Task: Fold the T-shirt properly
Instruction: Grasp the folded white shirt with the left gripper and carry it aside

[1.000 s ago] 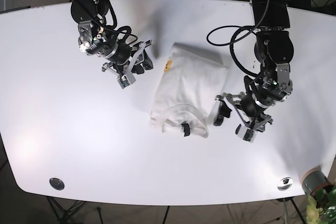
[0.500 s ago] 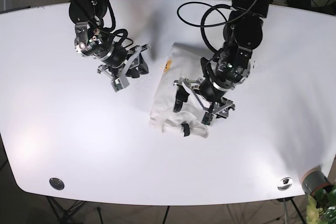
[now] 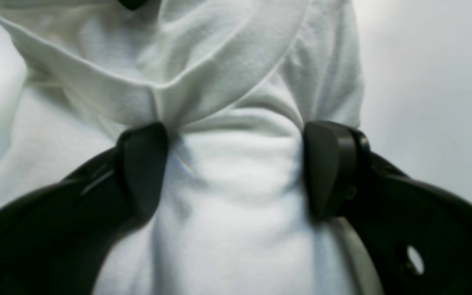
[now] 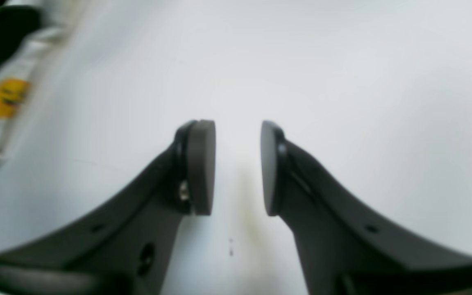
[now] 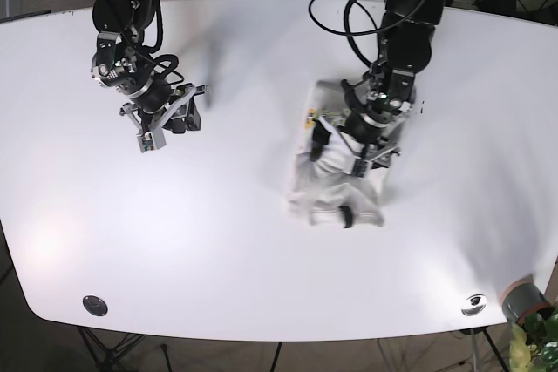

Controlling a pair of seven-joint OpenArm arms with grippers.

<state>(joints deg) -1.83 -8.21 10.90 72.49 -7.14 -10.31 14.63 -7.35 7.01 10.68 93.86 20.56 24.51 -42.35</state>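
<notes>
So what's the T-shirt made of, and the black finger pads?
T-shirt: soft white knit cloth, probably cotton; it wrinkles and shows a fine weave. Left tool pads: matte black, smooth, likely plastic or rubber; I cannot tell which.

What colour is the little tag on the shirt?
Yellow-orange with a dark mark. The tag on the white shirt shows best in the right wrist view, though blurred.
</notes>
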